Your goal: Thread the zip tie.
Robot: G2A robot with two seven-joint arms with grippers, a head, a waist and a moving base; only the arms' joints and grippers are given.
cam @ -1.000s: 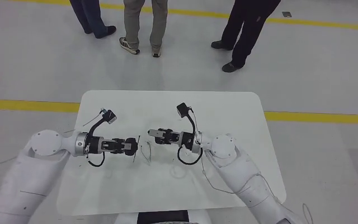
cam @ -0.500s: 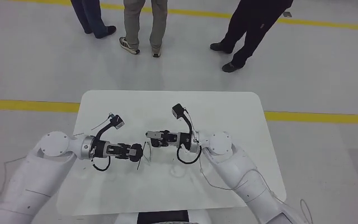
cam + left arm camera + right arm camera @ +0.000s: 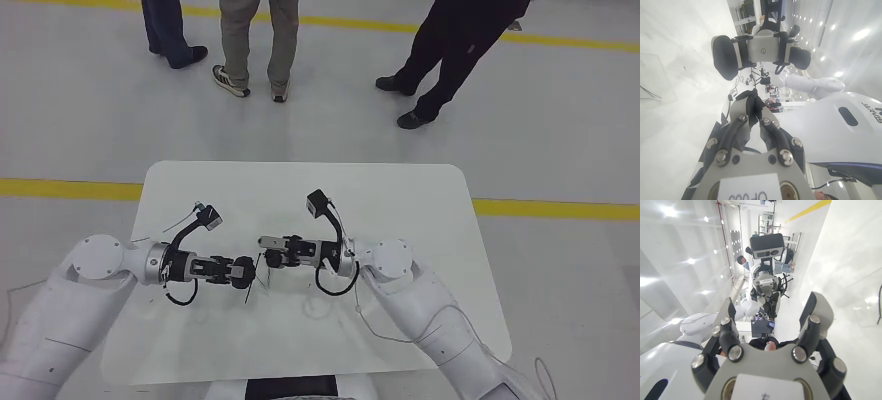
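Black-tipped, your left gripper is pinching fully closed on something thin. Your right gripper is gaping wide and carrying nothing, facing the left one at close range. Your zip tie is held in the left gripper's tips, between the two grippers (unthreaded, by my judgement), so you are facing nearly the whole job.

Table: both your arms lie over the middle of the white rounded table.
Grippers: your left gripper lies left of the right gripper, tips facing, near but apart.
Zip tie: the thin black zip tie stands at the left gripper's tips, between the two.
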